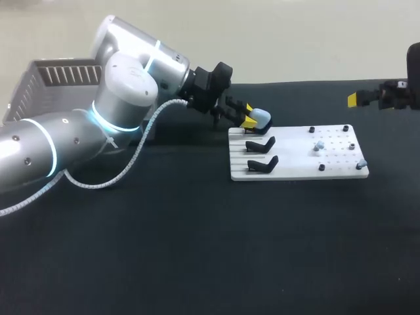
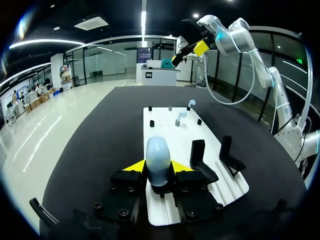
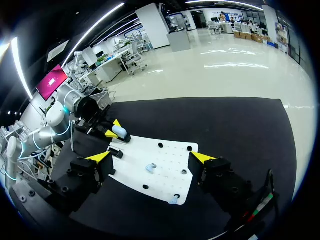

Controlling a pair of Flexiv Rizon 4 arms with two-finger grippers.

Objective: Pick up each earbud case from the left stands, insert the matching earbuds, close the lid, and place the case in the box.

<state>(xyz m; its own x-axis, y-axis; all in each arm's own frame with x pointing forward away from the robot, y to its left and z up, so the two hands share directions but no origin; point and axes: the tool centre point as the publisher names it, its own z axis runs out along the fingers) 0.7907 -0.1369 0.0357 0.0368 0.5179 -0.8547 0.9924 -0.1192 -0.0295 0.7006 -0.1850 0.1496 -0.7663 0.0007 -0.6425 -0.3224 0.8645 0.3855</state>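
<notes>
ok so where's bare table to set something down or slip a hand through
The widest bare patch is the black table on the near side of the white board, plus the strip off its right end. Crowded: the board's left end, where the left gripper holds the case beside two empty stands, and its right half with pegs and earbuds.

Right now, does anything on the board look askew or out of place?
Nothing is spilled or damaged. The left gripper holds the case upright, and two stands are empty. One earbud sits at the very corner of the board, close to its edge and apart from the other earbud; worth watching.
</notes>
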